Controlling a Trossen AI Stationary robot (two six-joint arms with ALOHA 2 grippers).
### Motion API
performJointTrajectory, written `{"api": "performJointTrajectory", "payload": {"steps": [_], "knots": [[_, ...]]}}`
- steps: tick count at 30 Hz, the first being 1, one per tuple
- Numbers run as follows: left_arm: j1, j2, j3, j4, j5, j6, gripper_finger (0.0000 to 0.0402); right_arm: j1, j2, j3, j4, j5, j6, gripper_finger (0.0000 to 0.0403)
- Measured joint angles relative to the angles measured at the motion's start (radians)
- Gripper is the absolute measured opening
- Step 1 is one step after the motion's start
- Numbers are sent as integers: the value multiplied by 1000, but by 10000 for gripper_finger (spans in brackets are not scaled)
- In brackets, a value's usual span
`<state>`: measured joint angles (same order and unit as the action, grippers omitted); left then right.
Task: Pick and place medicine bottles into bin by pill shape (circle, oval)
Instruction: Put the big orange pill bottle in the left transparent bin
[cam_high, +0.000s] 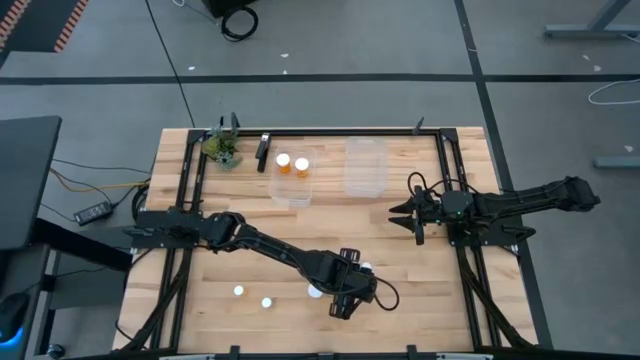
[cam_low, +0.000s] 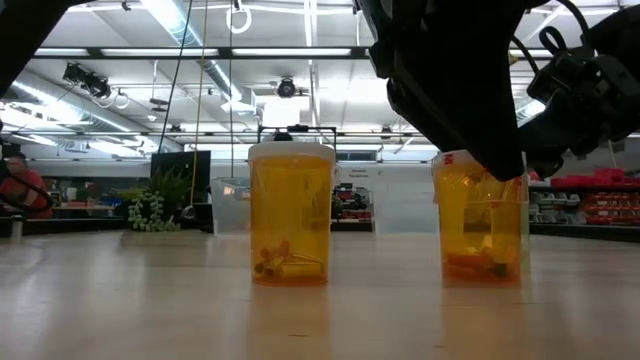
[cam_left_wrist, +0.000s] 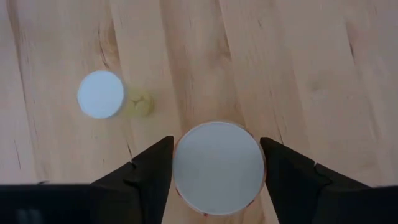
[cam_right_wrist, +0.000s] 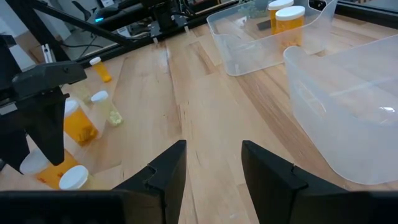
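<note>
My left gripper (cam_high: 343, 298) reaches over the near middle of the table, its fingers on either side of an orange medicine bottle (cam_low: 480, 225) with a round white cap (cam_left_wrist: 217, 167). The bottle stands upright on the table and is hidden under the gripper in the high view. Another orange bottle (cam_low: 291, 215) stands beside it. A small pale bottle (cam_left_wrist: 99, 93) stands close by. Two more small white-capped bottles (cam_high: 238, 291) (cam_high: 267, 302) stand toward the near left. My right gripper (cam_right_wrist: 214, 168) waits at the right, slightly open, holding nothing. My left gripper has the bottle's white cap between its two fingers (cam_left_wrist: 155, 171), which lie against opposite sides of the cap's rim (cam_left_wrist: 179, 168). The fingers come from above, slanting steeply down. The bottle stands upright with its base (cam_low: 482, 275) on the table.
A clear bin (cam_high: 290, 190) at the far middle holds two orange bottles (cam_high: 284, 163). A second clear bin (cam_high: 365, 165) stands to its right. A small plant (cam_high: 222, 150) sits at the far left corner. Black frame rails (cam_high: 445, 170) run along the table's sides.
</note>
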<state>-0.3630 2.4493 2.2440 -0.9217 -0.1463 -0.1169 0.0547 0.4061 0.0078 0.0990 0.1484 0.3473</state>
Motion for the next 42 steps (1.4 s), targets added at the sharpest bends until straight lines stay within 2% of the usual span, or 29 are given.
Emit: {"api": "performJointTrajectory", "payload": {"steps": [13, 29, 42], "knots": [[3, -19, 0, -67, 1, -2, 223, 0, 0, 0, 0, 0, 0, 161], [58, -74, 0, -167, -17, -2, 223, 0, 0, 0, -1, 0, 0, 161], [91, -159, 1, -214, -131, 28, 225, 0, 0, 0, -3, 0, 0, 161]]}}
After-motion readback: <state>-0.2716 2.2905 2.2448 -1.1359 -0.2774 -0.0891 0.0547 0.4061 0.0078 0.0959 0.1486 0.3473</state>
